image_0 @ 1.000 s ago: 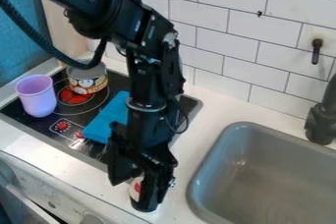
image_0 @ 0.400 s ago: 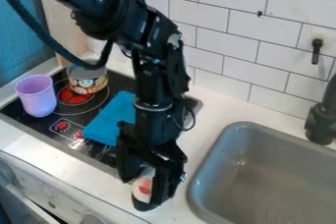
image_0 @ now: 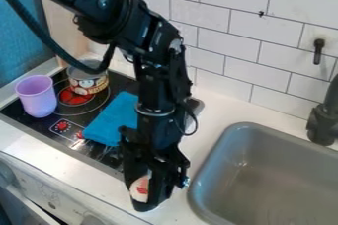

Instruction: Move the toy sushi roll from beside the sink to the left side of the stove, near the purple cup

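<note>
Claw (image_0: 149, 192) pinches a white-and-red object (image_0: 140, 188) low at the surface (image_0: 212, 115), between stove (image_0: 41, 124) and sink (image_0: 277, 169); an uneven grip could let it slip, and bumping the surface could tip it.

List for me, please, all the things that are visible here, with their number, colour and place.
cup: 1, purple, left on the stovetop
can: 1, metallic with printed band, rear of the stovetop
cloth: 1, blue, on the stovetop
stovetop: 1, black with red markings, left
small object: 1, white and red, at the gripper
counter: 1, white, around stovetop and sink
sink: 1, grey, lower right
faucet: 1, black, right edge
wall fitting: 1, dark, upper right
tiled wall: 1, white, behind
robot arm: 1, black, from upper left
gripper: 1, black, lower centre
</note>
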Controlling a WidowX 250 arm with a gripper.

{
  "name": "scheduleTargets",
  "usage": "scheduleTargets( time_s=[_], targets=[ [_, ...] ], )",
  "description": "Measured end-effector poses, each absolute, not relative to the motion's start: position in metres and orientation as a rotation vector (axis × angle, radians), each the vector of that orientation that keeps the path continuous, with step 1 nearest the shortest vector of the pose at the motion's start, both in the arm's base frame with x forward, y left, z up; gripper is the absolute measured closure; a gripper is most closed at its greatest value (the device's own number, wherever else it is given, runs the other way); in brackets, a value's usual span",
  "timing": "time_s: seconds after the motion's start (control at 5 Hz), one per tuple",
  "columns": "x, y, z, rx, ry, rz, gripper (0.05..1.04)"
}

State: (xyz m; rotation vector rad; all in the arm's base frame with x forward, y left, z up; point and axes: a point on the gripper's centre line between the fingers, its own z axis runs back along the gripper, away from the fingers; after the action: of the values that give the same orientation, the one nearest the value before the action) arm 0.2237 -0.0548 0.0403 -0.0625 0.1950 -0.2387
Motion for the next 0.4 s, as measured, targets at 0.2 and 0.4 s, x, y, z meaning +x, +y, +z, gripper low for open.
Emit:
scheduleTargets(
  time_s=[0.2, 0.4],
  targets=[
    [0.22, -0.055, 0.043, -0.057, 0.2, -0.239, 0.539],
    [0.218, -0.047, 0.068, -0.015, 0.158, -0.225, 0.54]
  ],
)
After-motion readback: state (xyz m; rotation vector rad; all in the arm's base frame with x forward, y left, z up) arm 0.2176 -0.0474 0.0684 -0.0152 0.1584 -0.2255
